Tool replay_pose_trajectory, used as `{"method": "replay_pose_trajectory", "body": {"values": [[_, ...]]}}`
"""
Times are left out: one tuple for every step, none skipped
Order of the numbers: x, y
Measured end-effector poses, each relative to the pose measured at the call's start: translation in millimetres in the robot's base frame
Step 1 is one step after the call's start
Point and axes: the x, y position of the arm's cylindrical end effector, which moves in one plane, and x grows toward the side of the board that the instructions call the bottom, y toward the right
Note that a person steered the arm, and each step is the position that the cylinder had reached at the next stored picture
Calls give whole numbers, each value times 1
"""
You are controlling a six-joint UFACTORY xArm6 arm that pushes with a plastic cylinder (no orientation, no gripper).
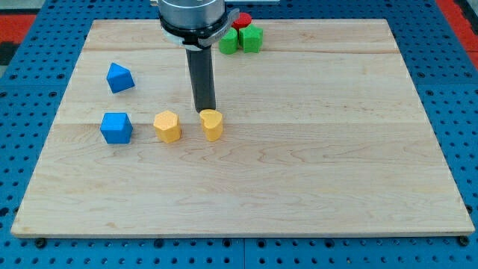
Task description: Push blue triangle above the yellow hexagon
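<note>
- No brand, label or writing shows on any block, on the board point(314, 187) or on my rod.
- I have no fingers to open or close: my arm ends in a dark rod, and my tip point(205, 111) rests on the board just above the yellow heart point(212, 125); touching or a hair apart, I cannot tell.
- The blue triangle point(119, 78) sits at the view's left, well apart from my tip, with bare wood between us.
- The yellow hexagon point(167, 126) lies just left of the yellow heart, below and to the right of the blue triangle.
- The blue cube point(116, 128) sits directly below the blue triangle, near the hexagon's left side.
- At the view's top, partly hidden behind my arm's housing, a cluster stands close together: two green blocks point(243, 39) and a red block point(240, 19) behind them; their shapes are unclear.
- The space straight above the hexagon holds only wood; my rod stands to its right.
- Around the board runs a blue perforated table point(30, 90).
</note>
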Motion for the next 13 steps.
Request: {"method": "replay_pose_trajectory", "body": {"values": [[-38,-9],[-86,-44],[-128,-92],[-144,-156],[-139,-197],[-123,-197],[-92,-189],[-81,-158],[-86,-108],[-82,-84],[-80,-125],[-80,-167],[-73,-153]]}}
